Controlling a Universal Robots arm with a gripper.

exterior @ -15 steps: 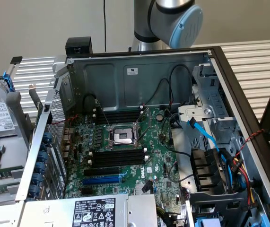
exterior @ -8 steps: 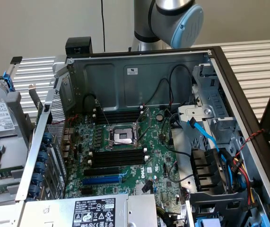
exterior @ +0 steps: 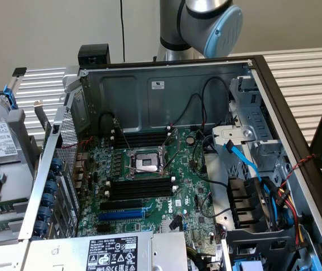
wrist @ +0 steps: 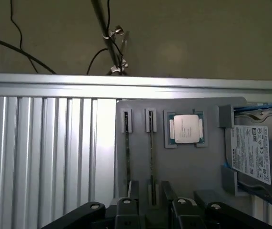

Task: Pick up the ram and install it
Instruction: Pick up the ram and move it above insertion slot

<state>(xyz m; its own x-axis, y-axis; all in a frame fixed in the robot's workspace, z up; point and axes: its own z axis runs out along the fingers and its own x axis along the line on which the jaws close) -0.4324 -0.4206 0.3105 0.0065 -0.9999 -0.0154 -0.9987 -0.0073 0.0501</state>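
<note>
Two ram sticks stand on edge in a grey holder tray (wrist: 193, 167), seen as thin dark lines: one ram (wrist: 151, 148) and a second ram (wrist: 126, 152) beside it. My gripper (wrist: 150, 190) hovers over the tray, open, with its black fingers (wrist: 134, 187) on either side of the first stick's near end and not touching it. In the exterior view the open computer case shows the green motherboard (exterior: 194, 186) with long black memory slots (exterior: 141, 187) beside the CPU socket (exterior: 146, 164).
A loose CPU (wrist: 186, 129) and a hard drive (wrist: 252, 152) sit on the same tray. A ribbed metal table (wrist: 40, 157) surrounds it. The case holds a blue expansion slot (exterior: 121, 214), cables, a drive cage (exterior: 251, 147) and a power supply (exterior: 110, 251).
</note>
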